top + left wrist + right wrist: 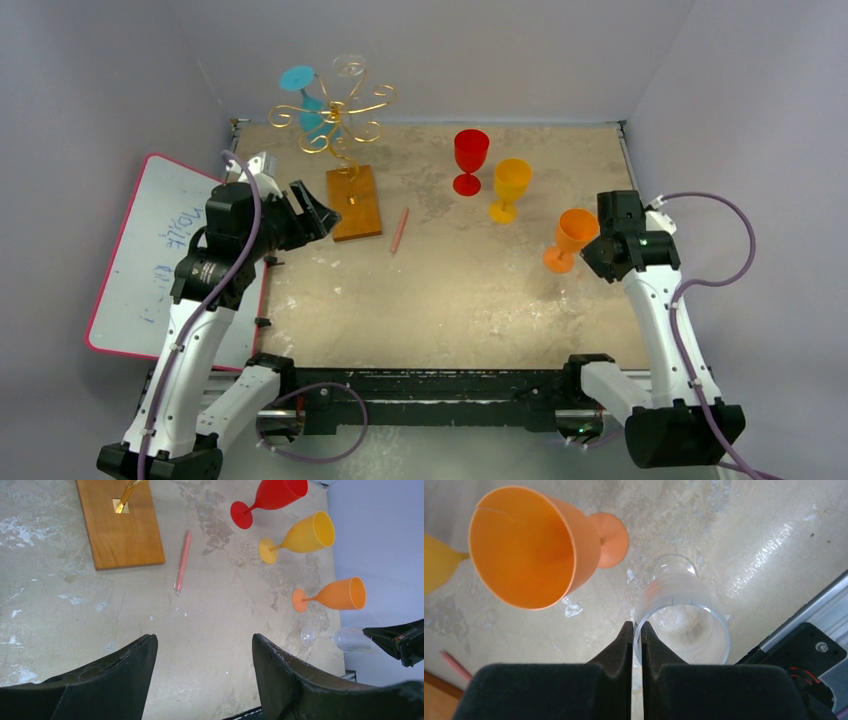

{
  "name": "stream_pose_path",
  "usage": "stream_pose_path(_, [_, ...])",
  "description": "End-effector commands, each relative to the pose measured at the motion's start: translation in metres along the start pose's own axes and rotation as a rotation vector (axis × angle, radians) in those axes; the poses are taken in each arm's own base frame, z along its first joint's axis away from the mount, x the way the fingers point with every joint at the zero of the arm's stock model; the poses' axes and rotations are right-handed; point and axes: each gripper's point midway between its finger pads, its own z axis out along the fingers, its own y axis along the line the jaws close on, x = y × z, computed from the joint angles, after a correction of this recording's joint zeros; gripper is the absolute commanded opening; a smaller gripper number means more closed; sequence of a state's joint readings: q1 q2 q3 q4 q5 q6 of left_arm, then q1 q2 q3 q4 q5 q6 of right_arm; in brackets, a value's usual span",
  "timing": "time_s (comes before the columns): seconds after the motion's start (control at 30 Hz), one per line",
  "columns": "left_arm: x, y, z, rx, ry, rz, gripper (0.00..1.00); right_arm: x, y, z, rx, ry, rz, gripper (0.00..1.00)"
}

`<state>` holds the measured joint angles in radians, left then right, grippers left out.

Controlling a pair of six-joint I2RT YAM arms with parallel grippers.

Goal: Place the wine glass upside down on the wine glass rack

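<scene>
A clear wine glass [684, 605] stands upright on the table at the right, just beside an orange glass [529, 545]. My right gripper [636, 627] is shut on the clear glass's rim, one finger inside the bowl and one outside. The left wrist view shows the same clear wine glass [345, 639] with the right gripper [395, 640] at its mouth. The wine glass rack [335, 115], a gold wire tree on a wooden base [355, 203], stands at the back left with a teal glass [300, 80] hanging on it. My left gripper [202, 642] hovers open and empty near the base [120, 525].
A red glass [470, 155], a yellow glass [510, 185] and the orange glass [572, 235] stand in a row from centre back to right. A pink pen [400, 230] lies right of the rack base. A whiteboard [160, 250] lies off the table's left edge.
</scene>
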<state>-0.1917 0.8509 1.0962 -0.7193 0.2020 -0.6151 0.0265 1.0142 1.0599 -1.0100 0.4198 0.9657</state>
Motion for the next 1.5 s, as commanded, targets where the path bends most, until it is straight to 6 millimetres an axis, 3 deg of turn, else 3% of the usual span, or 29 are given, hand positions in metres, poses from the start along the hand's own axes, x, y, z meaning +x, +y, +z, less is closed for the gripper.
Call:
stream_pose_path(0.0, [-0.017,-0.02,-0.006,0.084,-0.067,0.034,0.68,-0.005,0.022,-0.016,-0.17,0.0,-0.112,0.0])
stream_pose_path(0.13, [-0.013,-0.028,-0.005,0.129,-0.03,0.046,0.66,-0.014,0.026,-0.03,-0.244,-0.048,-0.17,0.0])
stream_pose_path(0.47, [-0.012,-0.025,-0.012,0.116,-0.018,0.122,0.66,-0.021,0.045,-0.068,-0.455,-0.093,-0.349,0.0])
stream_pose_path(0.57, [-0.013,-0.025,-0.011,0.111,-0.007,0.147,0.66,-0.011,0.057,-0.082,-0.585,-0.074,-0.446,0.0])
stream_pose_path(0.6, [-0.015,-0.017,-0.012,0.062,0.003,0.184,0.66,0.003,0.071,-0.101,-0.752,-0.054,-0.546,0.0])
stream_pose_path(0.63, [-0.017,-0.014,-0.013,0.044,-0.002,0.2,0.66,0.006,0.074,-0.108,-0.801,-0.051,-0.569,0.0])
stream_pose_path(0.77, [-0.027,-0.011,-0.012,0.014,-0.027,0.226,0.66,0.007,0.08,-0.124,-0.902,-0.089,-0.662,0.0])
stream_pose_path(1.13, [-0.037,-0.035,-0.01,0.143,-0.075,0.278,0.63,0.037,0.098,-0.177,-1.247,-0.016,-0.802,0.0])
stream_pose_path(1.3, [-0.045,-0.035,-0.015,0.15,-0.129,0.431,0.61,0.048,0.104,-0.194,-1.378,0.018,-0.836,0.0])
stream_pose_path(1.47, [-0.051,-0.056,-0.02,0.279,-0.216,0.512,0.62,0.055,0.112,-0.213,-1.484,0.067,-0.87,0.0])
